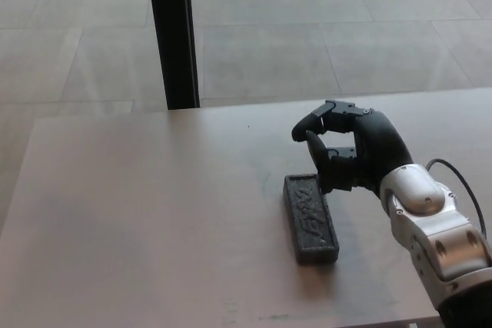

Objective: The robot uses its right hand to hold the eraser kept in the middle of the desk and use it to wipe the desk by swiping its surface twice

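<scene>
A dark grey rectangular eraser (310, 217) lies flat near the middle of the pale desk (138, 220), its long side running front to back. My right hand (350, 151) hovers just above and to the right of the eraser's far end, open, with fingers curled apart and nothing between them. Its white and grey forearm (430, 228) comes in from the lower right. The thumb tip sits close to the eraser's far right corner; I cannot tell whether it touches. My left hand does not show.
A black vertical post (173, 32) stands behind the desk's far edge on the left. Grey tiled floor (346, 28) lies beyond. A thin black cable (465, 190) loops beside the right forearm.
</scene>
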